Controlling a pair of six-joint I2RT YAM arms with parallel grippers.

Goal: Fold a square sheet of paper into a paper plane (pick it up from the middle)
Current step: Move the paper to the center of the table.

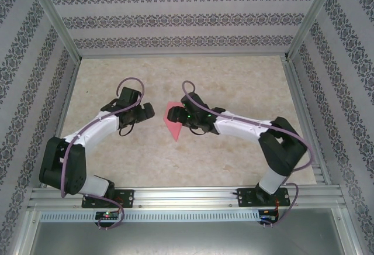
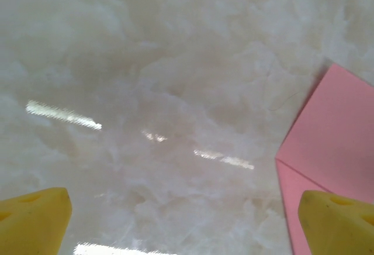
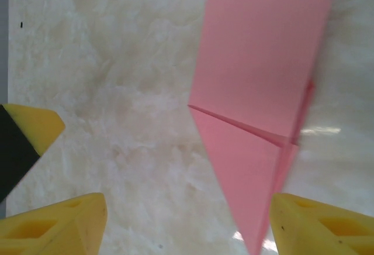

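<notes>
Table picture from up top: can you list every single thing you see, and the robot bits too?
table: one, creamy marbled top, fills the middle
pink paper: one, salmon pink, folded to a point, flat mid-table between the grippers
walls: three, white with dark patterned stripes, behind and at both sides
metal frame: one, silver, along the table's edges and up the corners
cables: two, purple, looping along the arms
left arm: one, white and black, bolted near left
right arm: one, white and black, bolted near right
left gripper: one, yellow fingers, open over bare table beside the paper
right gripper: one, yellow fingers, open over the paper's middle
</notes>
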